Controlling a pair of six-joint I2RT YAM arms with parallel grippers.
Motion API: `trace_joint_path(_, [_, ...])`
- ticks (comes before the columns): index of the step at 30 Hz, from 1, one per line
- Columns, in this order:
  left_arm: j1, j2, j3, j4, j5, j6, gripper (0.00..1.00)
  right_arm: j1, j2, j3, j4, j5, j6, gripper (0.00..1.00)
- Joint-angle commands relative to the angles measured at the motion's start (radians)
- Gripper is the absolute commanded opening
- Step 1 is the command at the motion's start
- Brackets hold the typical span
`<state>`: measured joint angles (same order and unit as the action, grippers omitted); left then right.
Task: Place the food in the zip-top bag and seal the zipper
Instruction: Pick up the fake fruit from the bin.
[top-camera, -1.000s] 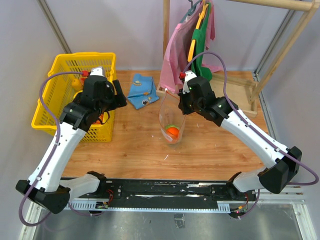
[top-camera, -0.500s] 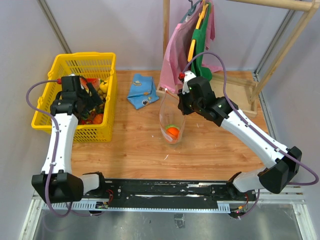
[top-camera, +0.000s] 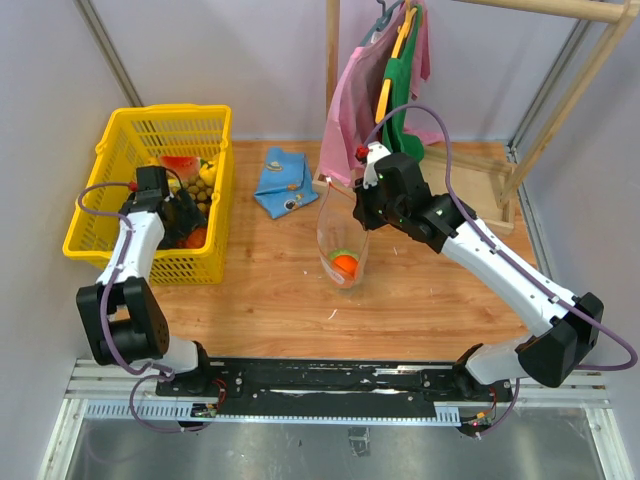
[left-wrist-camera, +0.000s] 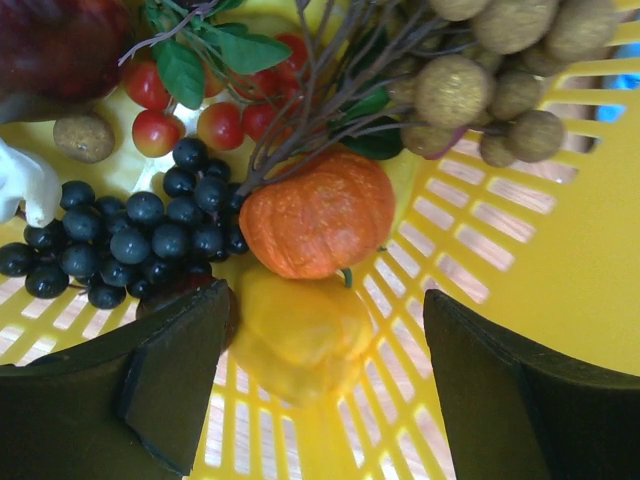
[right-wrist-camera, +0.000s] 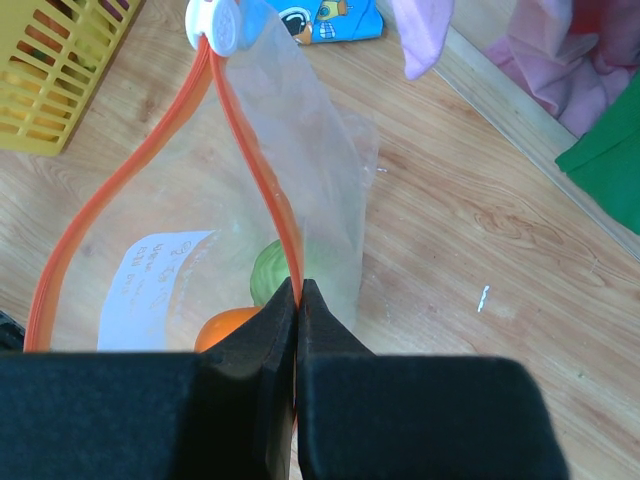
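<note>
Changed over the last second: left arm swung off the basket's right wall and folded back, left gripper (left-wrist-camera: 320, 375) now lowered inside the yellow basket (top-camera: 100, 190). Unchanged: right arm, bag and its contents.

Left gripper: fingers spread wide, holding nothing, poised just above a yellow fruit (left-wrist-camera: 300, 335). Touching that fruit on its far side, an orange pumpkin-like piece (left-wrist-camera: 317, 214); left of that, dark grapes (left-wrist-camera: 130, 240); farther back, red cherry tomatoes (left-wrist-camera: 220, 125) and a cluster of brown balls (left-wrist-camera: 480, 70). From above, a watermelon slice (top-camera: 180, 165) at the basket's far end.

Right gripper (right-wrist-camera: 298, 300): closed tight, pinching the rim of the zip-top bag (top-camera: 340, 235) and holding it upright near mid-table.

Underneath, a light wooden table (top-camera: 400, 300) between pale walls. At the back, a folded blue cloth (top-camera: 281, 181) and a wooden rack with pink and green garments (top-camera: 355, 90).

Bag clear and thin, mouth gaping, its orange-red zipper (right-wrist-camera: 250, 150) curving in a loop to a white slider. At the bottom, an orange fruit (top-camera: 345, 264) and a green piece (right-wrist-camera: 268, 270).
</note>
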<state>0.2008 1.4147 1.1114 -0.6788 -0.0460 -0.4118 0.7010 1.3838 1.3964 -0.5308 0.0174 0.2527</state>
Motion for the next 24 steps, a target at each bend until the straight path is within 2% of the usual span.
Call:
trace_joint_path(1, [0.018, 0.060, -0.020, 0.089, 0.012, 0.006, 0.81, -0.010, -0.007, -0.009, 0.028, -0.017, -0.018, 0.01])
trace_joint_path(15, [0.017, 0.223, -0.102, 0.182, 0.090, 0.002, 0.85, -0.009, 0.013, -0.002, 0.027, -0.015, -0.017, 0.01])
trace_joint_path(18, [0.017, 0.243, -0.110, 0.187, 0.094, 0.005, 0.81, -0.009, 0.018, 0.002, 0.027, -0.017, -0.016, 0.01])
trace_joint_path(24, [0.017, 0.207, -0.091, 0.171, 0.083, 0.011, 0.68, -0.009, 0.021, 0.006, 0.028, -0.013, -0.015, 0.01])
